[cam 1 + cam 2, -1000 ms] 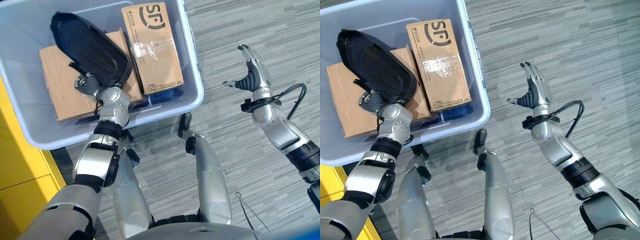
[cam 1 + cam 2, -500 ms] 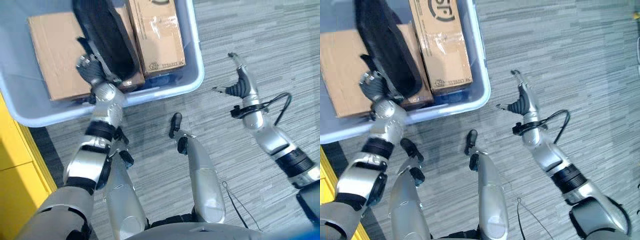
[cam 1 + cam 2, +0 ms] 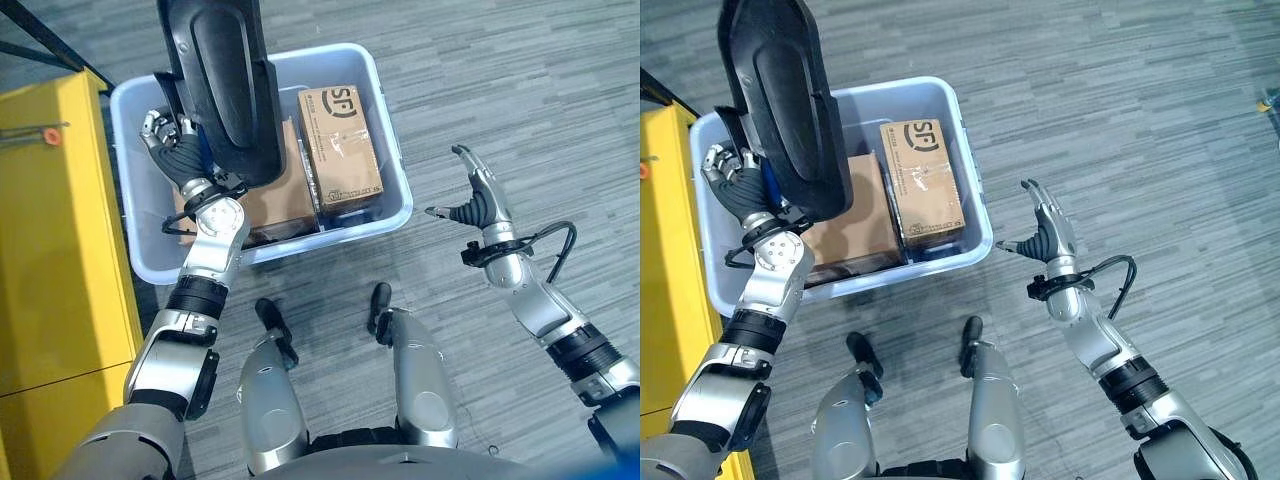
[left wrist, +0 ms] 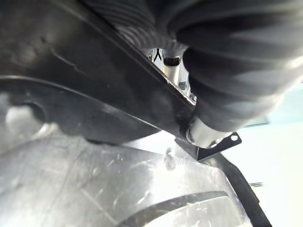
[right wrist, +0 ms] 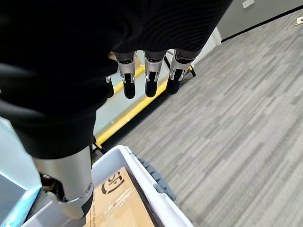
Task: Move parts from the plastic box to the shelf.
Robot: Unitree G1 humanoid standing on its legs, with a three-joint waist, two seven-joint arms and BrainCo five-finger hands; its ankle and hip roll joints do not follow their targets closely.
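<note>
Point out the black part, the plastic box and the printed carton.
black part (image 3: 225, 90), left eye view, its raised middle panel
plastic box (image 3: 395, 170), left eye view, right-hand rim
printed carton (image 3: 923, 180), right eye view, top face

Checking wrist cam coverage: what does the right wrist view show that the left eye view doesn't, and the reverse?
Right wrist view alone: the right hand from behind, fingers straight, and a yellow bar along the floor past them.

Left eye view alone: the left hand curled on the black plastic part, lifted above the plastic box; the plain cardboard box beneath; the yellow cabinet beside the box.

Both: the plastic box's rim, the printed cardboard box in it, the grey floor, and the right hand open over that floor.
</note>
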